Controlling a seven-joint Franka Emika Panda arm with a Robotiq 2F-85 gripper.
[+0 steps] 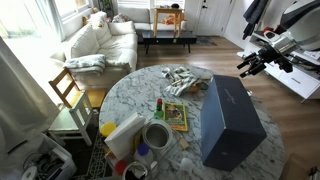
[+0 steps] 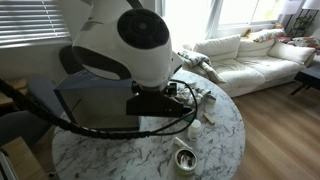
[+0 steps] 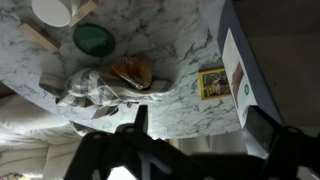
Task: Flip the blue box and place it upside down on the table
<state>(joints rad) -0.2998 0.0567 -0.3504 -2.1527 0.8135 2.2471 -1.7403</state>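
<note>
Blue box (image 1: 232, 122) rests on the round marble-patterned desk (image 1: 130, 88), at the side nearest the arm. Its plain dark outer faces show in an exterior view; which way its open face points cannot be told. Gripper (image 1: 246, 66) hangs in the air beyond that side of the desk, above and apart from the box, touching nothing. In the wrist view the fingers (image 3: 137, 117) stand wide apart and hold nothing, with marble surface visible between them. Other items on the desk: a small colourful booklet (image 1: 176, 116) just beside the box, a crumpled cloth (image 1: 185, 79) near the far rim, a white cup (image 1: 157, 135) and a green lid (image 3: 93, 38). A wooden chair (image 1: 68, 90) stands at the desk. A white sofa (image 1: 100, 40) and a dark low coffee table (image 1: 165, 38) lie beyond it. In an exterior view the arm's white body (image 2: 140, 40) hides much of the box.
</note>
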